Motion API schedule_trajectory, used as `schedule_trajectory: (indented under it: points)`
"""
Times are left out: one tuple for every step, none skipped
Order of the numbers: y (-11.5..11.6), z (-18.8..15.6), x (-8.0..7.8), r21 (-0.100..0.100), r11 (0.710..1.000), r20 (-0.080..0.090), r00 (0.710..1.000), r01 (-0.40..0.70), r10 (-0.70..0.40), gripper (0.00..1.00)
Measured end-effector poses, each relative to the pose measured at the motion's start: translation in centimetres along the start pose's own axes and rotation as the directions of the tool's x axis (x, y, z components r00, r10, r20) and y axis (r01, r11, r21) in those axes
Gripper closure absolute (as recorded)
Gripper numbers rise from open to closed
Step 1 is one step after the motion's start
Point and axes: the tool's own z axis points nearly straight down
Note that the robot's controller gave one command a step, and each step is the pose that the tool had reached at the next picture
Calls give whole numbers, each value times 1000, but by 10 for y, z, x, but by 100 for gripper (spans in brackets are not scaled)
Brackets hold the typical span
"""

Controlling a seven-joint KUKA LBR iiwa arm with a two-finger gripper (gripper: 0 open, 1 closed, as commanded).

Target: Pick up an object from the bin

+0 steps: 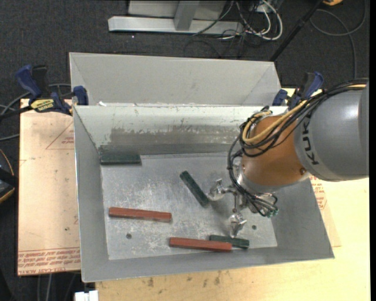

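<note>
The arm's grey housing [336,138] reads "KU".

Arm [332,138] reaches in from the right, its grey link angled downward. Orange wrist cover [273,161] sits below it — cables [261,126] looped across the top. Hand [237,221] points straight down, set low.

The floor [35,35] all round is dark carpet, near black with a fine pale speckle, and the light lies evenly on it with no hard shadows. At the far side a flat pale-grey stand foot [170,23] rests on the carpet with a grey upright rising from its middle, and just beside it is a tangle of black and white cables [258,17]. A thin black pole [299,23] slants across the far right corner, and several cables trail over the carpet at the left.
</note>
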Motion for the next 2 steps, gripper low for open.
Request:
schedule_trajectory:
  points:
    - [30,-22,-9,-17,999,-13,999,-40,40,0]
    - [68,-7,-14,-11,997,-15,997,-72,72,0]
